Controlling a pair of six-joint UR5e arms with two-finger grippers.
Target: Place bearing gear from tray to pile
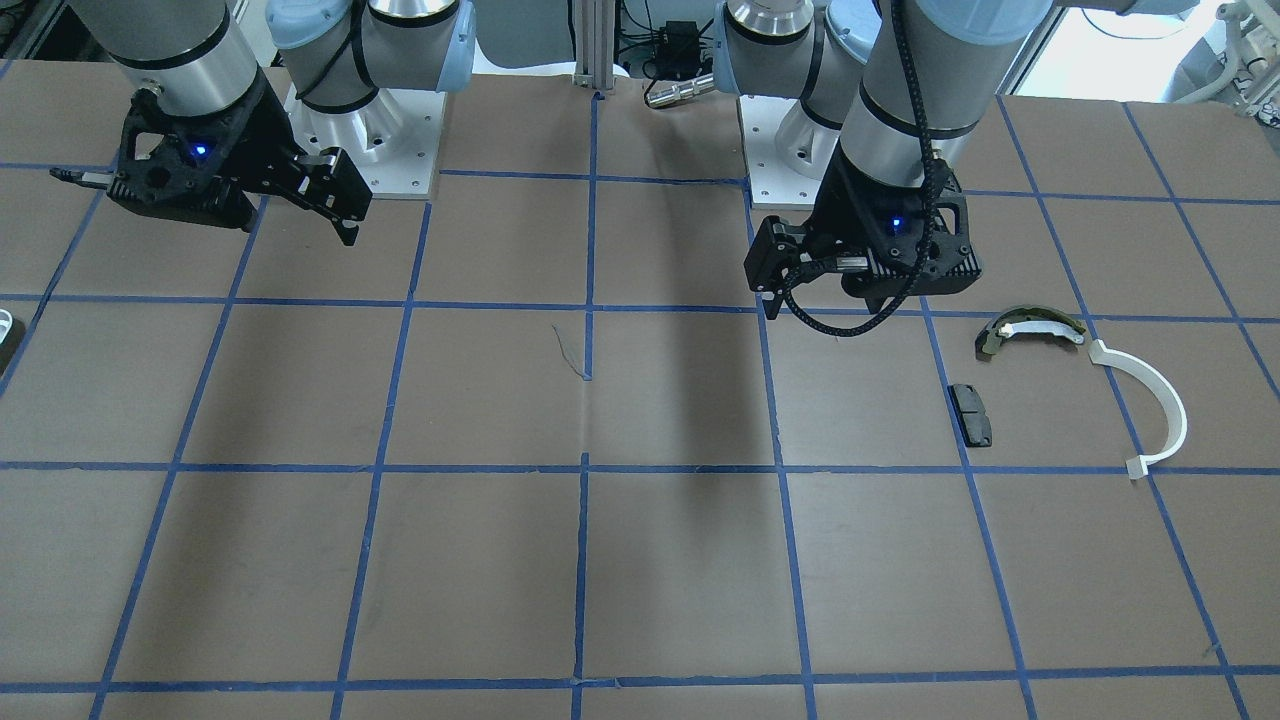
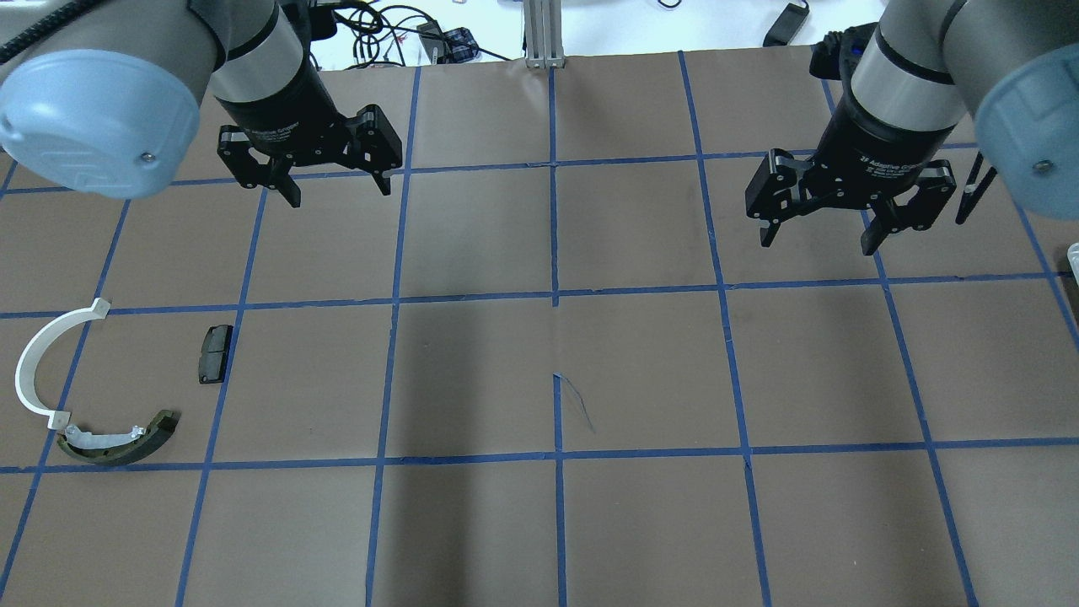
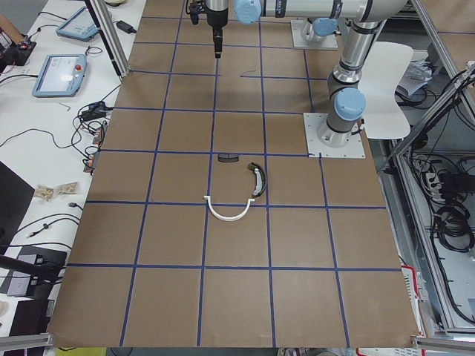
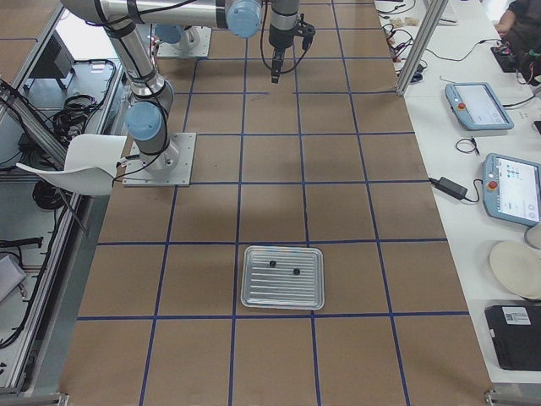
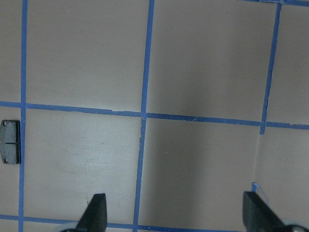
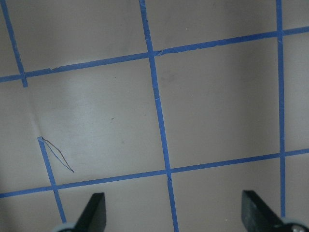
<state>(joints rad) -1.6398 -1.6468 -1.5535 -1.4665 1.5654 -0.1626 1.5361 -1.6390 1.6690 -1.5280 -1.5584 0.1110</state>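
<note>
Both pincers open and empty above the table [image 2: 641, 379].
My left pincer [image 2: 340, 190] and right pincer [image 2: 816, 244] hold nothing, fingers spread wide. Two small dark parts [image 4: 272, 264] lie apart on the tray [image 4: 254, 293]; which is the gear, I cannot tell. On my left lies the pile [image 3: 257, 180]: brake shoe [image 2: 118, 440], white strip [image 2: 35, 371], black pad [image 2: 215, 354].

This was a robotics lab. The table [image 3: 297, 245] was covered in brown paper gridded with blue tape [image 2: 554, 295], and two arms [image 3: 349, 67] were bolted to it on metal plates [image 3: 355, 148]. Beside the table, a white bench [image 3: 30, 111] held teach pendants [image 3: 61, 74], cables [image 3: 93, 111] and a power brick [image 4: 448, 188]. Aluminium posts [image 4: 420, 42] stood at the table's edge.
</note>
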